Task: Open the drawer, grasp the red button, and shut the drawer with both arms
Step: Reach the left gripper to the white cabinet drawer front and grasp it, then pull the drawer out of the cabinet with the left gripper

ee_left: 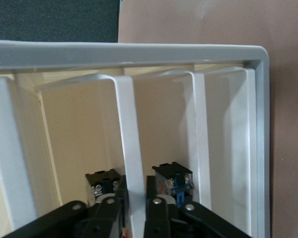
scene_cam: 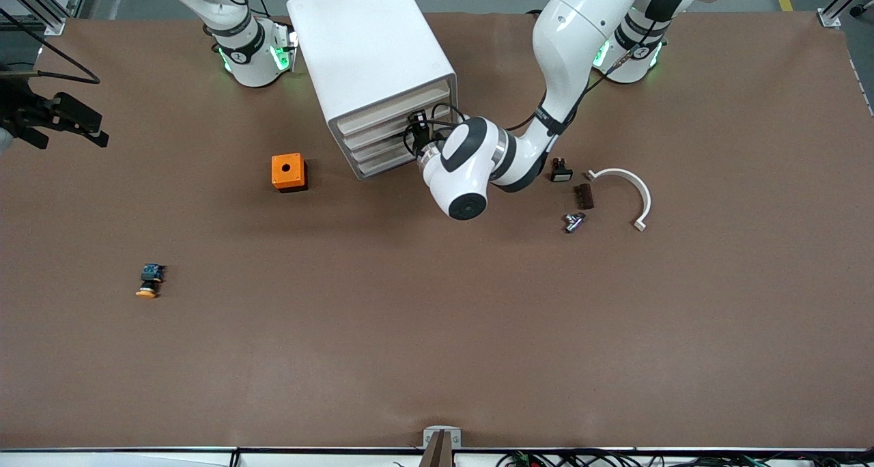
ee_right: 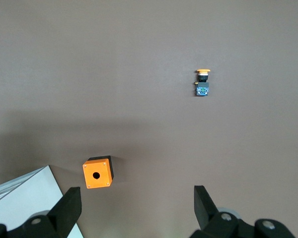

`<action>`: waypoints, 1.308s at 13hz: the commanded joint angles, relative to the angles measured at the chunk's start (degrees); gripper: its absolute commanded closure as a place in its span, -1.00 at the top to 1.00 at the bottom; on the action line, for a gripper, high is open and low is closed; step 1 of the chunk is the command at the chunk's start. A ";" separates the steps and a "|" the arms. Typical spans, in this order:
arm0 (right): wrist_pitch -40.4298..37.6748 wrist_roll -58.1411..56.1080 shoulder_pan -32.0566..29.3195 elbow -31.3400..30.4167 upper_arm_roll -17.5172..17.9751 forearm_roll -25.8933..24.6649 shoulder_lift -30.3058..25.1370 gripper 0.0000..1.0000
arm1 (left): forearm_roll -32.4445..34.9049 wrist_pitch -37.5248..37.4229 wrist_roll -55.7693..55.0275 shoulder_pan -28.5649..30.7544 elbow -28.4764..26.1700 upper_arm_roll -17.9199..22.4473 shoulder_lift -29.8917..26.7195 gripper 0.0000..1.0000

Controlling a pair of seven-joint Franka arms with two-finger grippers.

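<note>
The white cabinet [scene_cam: 372, 57] stands between the arms' bases, its four beige drawer fronts all shut. My left gripper [scene_cam: 414, 134] is at one of the middle fronts. In the left wrist view this gripper [ee_left: 136, 193] is shut on the drawer's white lip [ee_left: 129, 129], one finger on each side. The drawers' insides are hidden. A small dark part lies on the table beside the left arm's elbow; I cannot tell whether it is the button. My right gripper [ee_right: 136, 198] waits open and empty, high over the table [scene_cam: 95, 131].
An orange box with a hole [scene_cam: 288, 172] sits beside the cabinet toward the right arm's end. An orange-yellow-capped button [scene_cam: 149, 280] lies nearer the front camera. A dark block [scene_cam: 584, 196], a metal fitting [scene_cam: 573, 221] and a white curved bracket [scene_cam: 631, 190] lie toward the left arm's end.
</note>
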 commanded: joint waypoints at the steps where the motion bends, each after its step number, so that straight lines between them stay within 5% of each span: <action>1: 0.02 -0.38 -0.46 -1.17 0.25 0.13 -1.37 1.00 | 0.45 0.23 0.54 2.10 0.42 0.89 0.32 -1.00; 8: -0.68 -0.82 -1.34 -0.47 0.16 0.04 -1.02 1.00 | -0.25 4.52 14.60 14.41 2.52 0.89 1.55 -1.00; 11: -1.47 -0.30 -2.13 0.76 0.16 -0.31 1.69 1.00 | -0.25 4.97 15.84 15.47 4.55 0.89 2.52 -0.37; 14: -1.39 -1.96 -2.48 0.94 0.16 -0.49 5.31 1.00 | 0.09 4.80 15.84 17.40 5.24 0.89 2.00 0.52; 17: -0.42 -2.32 -2.92 2.69 0.16 -2.15 10.13 1.00 | 4.29 3.75 15.84 18.20 7.35 2.72 1.39 1.00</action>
